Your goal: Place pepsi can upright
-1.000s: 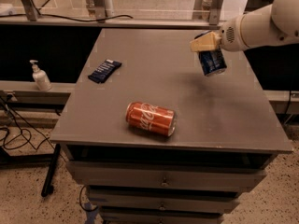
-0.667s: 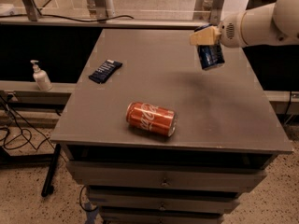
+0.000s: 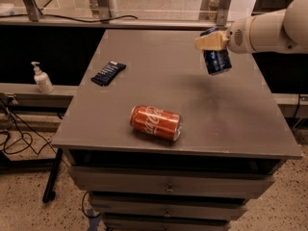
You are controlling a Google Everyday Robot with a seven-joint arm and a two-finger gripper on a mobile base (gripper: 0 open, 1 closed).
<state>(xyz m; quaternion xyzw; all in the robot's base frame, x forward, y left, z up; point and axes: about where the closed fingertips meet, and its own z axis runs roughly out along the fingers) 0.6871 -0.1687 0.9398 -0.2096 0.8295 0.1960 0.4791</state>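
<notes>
The pepsi can (image 3: 217,60), dark blue with silver ends, hangs in the air over the back right part of the grey table (image 3: 144,95). It is nearly upright, tilted slightly. My gripper (image 3: 211,41) comes in from the right on a white arm and is shut on the can's upper part, with a beige finger (image 3: 210,42) across it. The can is clear of the tabletop, and its shadow lies on the table below it.
An orange-red Coca-Cola can (image 3: 156,122) lies on its side near the table's front edge. A flat dark blue packet (image 3: 108,72) lies at the left. A white soap bottle (image 3: 42,79) stands on a ledge left of the table. Drawers are under the tabletop.
My gripper has lifted the pepsi can a little higher. The other things have not moved.
</notes>
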